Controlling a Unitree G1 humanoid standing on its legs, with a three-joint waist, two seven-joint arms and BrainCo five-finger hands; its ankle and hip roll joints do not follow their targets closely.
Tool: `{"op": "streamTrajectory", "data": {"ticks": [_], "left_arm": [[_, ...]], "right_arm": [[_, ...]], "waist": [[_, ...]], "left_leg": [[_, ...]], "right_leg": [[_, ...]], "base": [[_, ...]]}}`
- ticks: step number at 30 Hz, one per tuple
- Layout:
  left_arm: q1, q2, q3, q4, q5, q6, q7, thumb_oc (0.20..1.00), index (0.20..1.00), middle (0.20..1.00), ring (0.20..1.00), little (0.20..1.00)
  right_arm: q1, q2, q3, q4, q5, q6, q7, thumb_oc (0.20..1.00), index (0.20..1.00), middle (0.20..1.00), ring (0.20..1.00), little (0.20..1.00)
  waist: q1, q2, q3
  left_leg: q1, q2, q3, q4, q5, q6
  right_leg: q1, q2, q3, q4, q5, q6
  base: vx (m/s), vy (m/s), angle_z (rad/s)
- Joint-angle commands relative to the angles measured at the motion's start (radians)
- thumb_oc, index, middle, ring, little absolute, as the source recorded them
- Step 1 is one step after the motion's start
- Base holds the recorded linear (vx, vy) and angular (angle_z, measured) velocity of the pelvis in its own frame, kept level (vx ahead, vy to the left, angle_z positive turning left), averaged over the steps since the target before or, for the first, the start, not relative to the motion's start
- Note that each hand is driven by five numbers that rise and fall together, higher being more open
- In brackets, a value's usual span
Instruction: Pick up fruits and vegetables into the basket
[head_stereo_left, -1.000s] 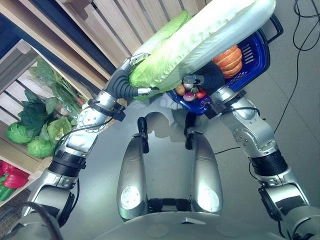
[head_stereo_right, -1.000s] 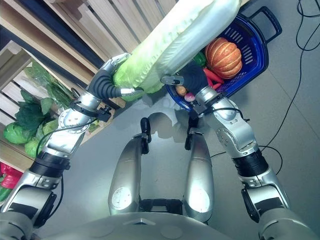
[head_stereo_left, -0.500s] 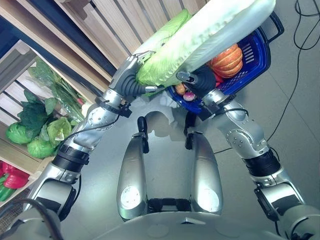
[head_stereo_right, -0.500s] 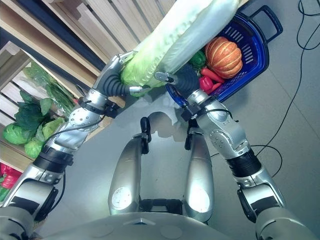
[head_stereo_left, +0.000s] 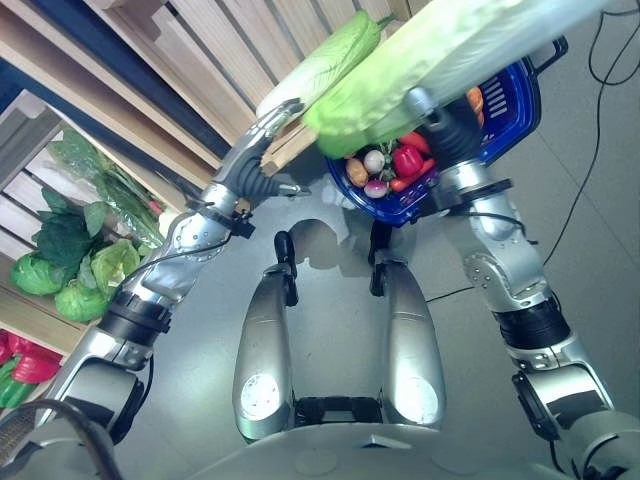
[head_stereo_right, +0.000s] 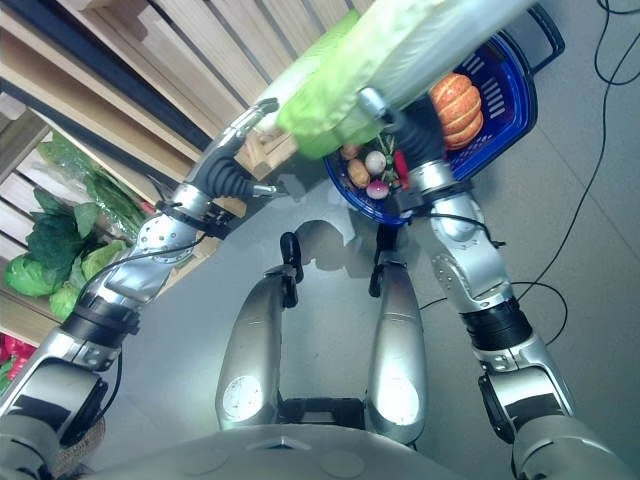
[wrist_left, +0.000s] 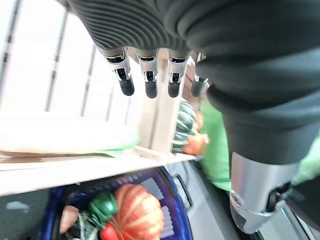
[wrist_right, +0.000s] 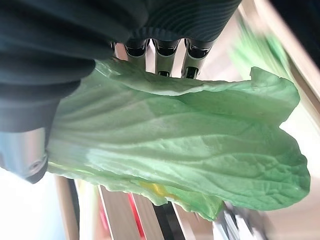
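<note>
A long pale-green napa cabbage (head_stereo_left: 440, 60) hangs slantwise above the blue basket (head_stereo_left: 512, 105). My right hand (head_stereo_left: 440, 120) is shut on its leafy end; in the right wrist view the leaf (wrist_right: 190, 140) lies between the fingers (wrist_right: 162, 50) and the thumb. Down in the basket I see an orange pumpkin (head_stereo_right: 455, 100), a red pepper (head_stereo_left: 406, 160), a small onion (head_stereo_left: 374, 160) and a potato (head_stereo_left: 357, 172). Clear of the cabbage, my left hand (head_stereo_left: 268, 130) stays by the wooden shelf edge, fingers (wrist_left: 150, 75) straight and holding nothing.
A second napa cabbage (head_stereo_left: 320, 65) lies on the slatted wooden shelf (head_stereo_left: 200, 50) behind my left hand. Lower crates at the left hold leafy greens (head_stereo_left: 75, 230), round cabbages (head_stereo_left: 35, 272) and red peppers (head_stereo_left: 20, 365). The basket stands on grey floor.
My left hand has let go of the cabbage and drawn back toward the shelf. The right hand has swung the cabbage to the right, over the basket.
</note>
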Motion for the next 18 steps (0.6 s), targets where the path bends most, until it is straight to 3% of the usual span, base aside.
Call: {"op": "streamTrajectory", "data": {"ticks": [1, 5, 7, 9, 13, 18], "left_arm": [[0.013, -0.009, 0.076, -0.045, -0.072, -0.062, 0.103, 1.0, 1.0, 1.0, 1.0, 1.0], [-0.004, -0.04, 0.122, -0.034, -0.126, -0.075, 0.168, 1.0, 1.0, 1.0, 1.0, 1.0], [-0.024, -0.051, 0.136, -0.029, -0.14, -0.076, 0.201, 1.0, 1.0, 1.0, 1.0, 1.0], [-0.049, -0.06, 0.145, -0.034, -0.139, -0.071, 0.233, 1.0, 1.0, 1.0, 1.0, 1.0], [-0.128, -0.081, 0.152, -0.025, -0.133, -0.055, 0.303, 1.0, 1.0, 1.0, 1.0, 1.0], [-0.262, -0.069, 0.119, 0.032, -0.117, -0.001, 0.38, 1.0, 1.0, 1.0, 1.0, 1.0]], "right_arm": [[0.019, -0.019, -0.071, -0.091, -0.044, -0.138, -0.071, 0.2, 0.2, 0.2, 0.2, 0.2], [0.049, -0.028, -0.118, -0.037, -0.074, -0.164, -0.149, 0.2, 0.2, 0.2, 0.2, 0.2], [0.051, -0.029, -0.128, -0.006, -0.104, -0.151, -0.194, 0.2, 0.2, 0.2, 0.2, 0.2], [0.044, -0.032, -0.127, 0.025, -0.106, -0.13, -0.218, 0.2, 0.2, 0.2, 0.2, 0.2], [0.012, -0.035, -0.105, 0.132, -0.163, -0.062, -0.285, 0.2, 0.2, 0.2, 0.2, 0.2], [-0.078, -0.074, -0.048, 0.31, -0.101, 0.067, -0.27, 0.2, 0.2, 0.2, 0.2, 0.2]], "waist": [[-0.038, 0.036, -0.045], [-0.059, 0.058, -0.045], [-0.066, 0.067, -0.045], [-0.071, 0.073, -0.045], [-0.08, 0.085, -0.045], [-0.081, 0.101, -0.045]], "left_leg": [[-0.022, -0.038, 0.075, -0.064, 0.014, 0.05], [-0.04, -0.034, 0.092, -0.057, 0.018, 0.043], [-0.036, -0.037, 0.085, -0.048, -0.005, 0.033], [-0.058, -0.034, 0.099, -0.054, 0.022, 0.039], [-0.068, -0.04, 0.09, -0.045, 0.003, 0.025], [-0.097, -0.04, 0.088, -0.044, 0.014, 0.018]], "right_leg": [[0.01, 0.017, -0.06, 0.041, -0.093, 0.037], [-0.024, 0.017, -0.05, 0.07, -0.109, 0.027], [-0.03, 0.02, -0.037, 0.094, -0.143, 0.031], [-0.056, 0.021, -0.043, 0.097, -0.125, 0.018], [-0.078, 0.027, -0.028, 0.13, -0.165, 0.017], [-0.123, 0.027, -0.024, 0.16, -0.177, 0.007]], "base": [[0.01, 0.061, -0.13], [0.02, 0.065, -0.14], [0.09, 0.028, -0.16], [-0.02, 0.01, -0.07], [0.03, 0.003, -0.02], [0.02, -0.011, -0.05]]}}
